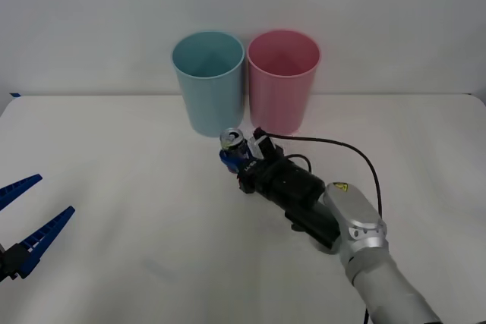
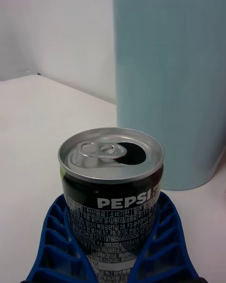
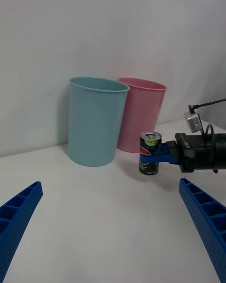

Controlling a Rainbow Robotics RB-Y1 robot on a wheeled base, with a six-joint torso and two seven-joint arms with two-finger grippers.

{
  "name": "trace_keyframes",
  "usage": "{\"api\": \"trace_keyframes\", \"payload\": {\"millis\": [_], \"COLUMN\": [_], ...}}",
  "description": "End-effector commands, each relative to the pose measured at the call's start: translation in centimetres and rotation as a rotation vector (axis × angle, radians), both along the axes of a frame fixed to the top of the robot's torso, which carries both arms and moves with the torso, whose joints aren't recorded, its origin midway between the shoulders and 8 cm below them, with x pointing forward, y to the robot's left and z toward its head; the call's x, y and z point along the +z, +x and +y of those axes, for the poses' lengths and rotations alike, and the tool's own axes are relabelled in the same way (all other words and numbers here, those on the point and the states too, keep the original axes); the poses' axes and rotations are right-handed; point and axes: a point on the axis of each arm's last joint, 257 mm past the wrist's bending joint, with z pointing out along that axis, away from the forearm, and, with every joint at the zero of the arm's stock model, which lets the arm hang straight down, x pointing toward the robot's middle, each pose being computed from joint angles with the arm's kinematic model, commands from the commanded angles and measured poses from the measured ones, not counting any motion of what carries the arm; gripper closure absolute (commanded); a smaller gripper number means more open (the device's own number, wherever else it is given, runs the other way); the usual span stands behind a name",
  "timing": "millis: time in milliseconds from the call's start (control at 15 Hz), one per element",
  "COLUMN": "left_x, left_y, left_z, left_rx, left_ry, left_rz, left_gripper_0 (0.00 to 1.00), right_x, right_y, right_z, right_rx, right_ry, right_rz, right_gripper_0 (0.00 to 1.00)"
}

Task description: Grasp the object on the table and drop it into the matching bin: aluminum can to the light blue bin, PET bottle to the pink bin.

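One aluminum can (image 1: 232,140) stood upright between the blue ribbed fingers (image 2: 56,245) of the right gripper (image 1: 235,156), which were clamped on its lower body from both sides. In the right wrist view the can (image 2: 111,188) sat right at the fingers, its silver top with an open pull-tab hole facing up and white PEPSI lettering on the dark body. From the left wrist camera the same can (image 3: 149,153) showed held at the tip of the right gripper (image 3: 157,156), its base at or just above the white table (image 1: 114,187); whether it touched the surface could not be told.

Two bins stood side by side at the far middle of the table, touching or nearly so: one light blue bin (image 1: 209,81) on the left and one pink bin (image 1: 282,80) on the right, both upright and open at the top. The can was just in front of them, on the near side, roughly below the gap between the two and slightly nearer the light blue one, whose wall (image 2: 174,75) rose close behind the can in the right wrist view.

The right arm reached in from the near right, a black cable looping beside it. The left gripper (image 1: 23,221) hung at the near left edge of the table, well apart from the can, its two blue fingers (image 3: 19,217) spread wide with nothing between them.
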Motion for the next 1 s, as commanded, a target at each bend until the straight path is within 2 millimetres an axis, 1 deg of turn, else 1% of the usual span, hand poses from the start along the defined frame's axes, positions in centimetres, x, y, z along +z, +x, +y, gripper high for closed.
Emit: {"api": "trace_keyframes", "payload": {"millis": [67,400,533,800,1000], "left_x": [0.0,0.0,0.0,0.0,0.0], "left_y": [0.0,0.0,0.0,0.0,0.0], "left_z": [0.0,0.0,0.0,0.0,0.0], "left_rx": [0.0,0.0,0.0,0.0,0.0], "left_ry": [0.0,0.0,0.0,0.0,0.0], "left_rz": [0.0,0.0,0.0,0.0,0.0], "left_gripper_0": [0.0,0.0,0.0,0.0,0.0], "right_x": [1.5,4.2,5.6,9.2,12.1], "right_y": [-2.6,-7.1,-8.4,-11.4,-13.0], "right_z": [-0.2,-3.9,-5.1,-7.1,-8.3], "right_rx": [0.016,0.019,0.019,0.039,0.066], "right_ry": [0.064,0.14,0.168,0.233,0.269], "right_rz": [0.008,0.022,0.022,0.019,0.006], "right_gripper_0": [1.0,1.0,1.0,1.0,1.0]}}
